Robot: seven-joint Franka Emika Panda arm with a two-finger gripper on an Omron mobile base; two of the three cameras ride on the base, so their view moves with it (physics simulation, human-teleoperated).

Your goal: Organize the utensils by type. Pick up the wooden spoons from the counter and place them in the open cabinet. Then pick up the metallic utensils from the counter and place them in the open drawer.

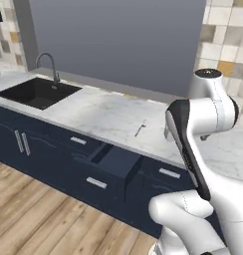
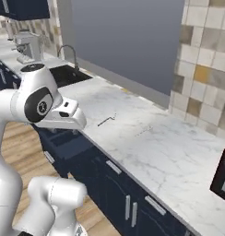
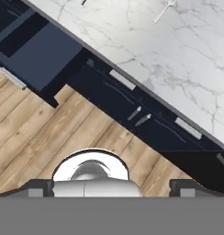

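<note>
Inspector: Nearest the lens, the pincer [image 3: 112, 186] hangs over the wood floor [image 3: 49, 137], its tips wide apart and holding nothing.

Clerk: And from the left?

Inspector: Black sink [image 1: 36, 92] with its tap [image 1: 48, 63] at the far left of the tabletop [image 1: 103, 112]. Next, the open drawer [image 1: 113, 164], pulled out below the tabletop edge, its interior dark and apparently bare. Right of that, one metallic utensil [image 1: 140, 128] lies flat on the marble, well back from the edge. A second, fainter one [image 2: 143, 132] lies further right. I see no wooden spoons.

Clerk: Handling?

Inspector: In my judgement, light, stiff and slick; very thin, lying flush, so little to bite on. Take it across the middle of the shaft, pressing down onto the marble.

Clerk: Obstructions?

Inspector: None near the utensils. A dark appliance [image 2: 222, 177] stands far right, well clear. The arm's own elbow [image 1: 185, 129] partly screens the tabletop in the left base view.
</note>
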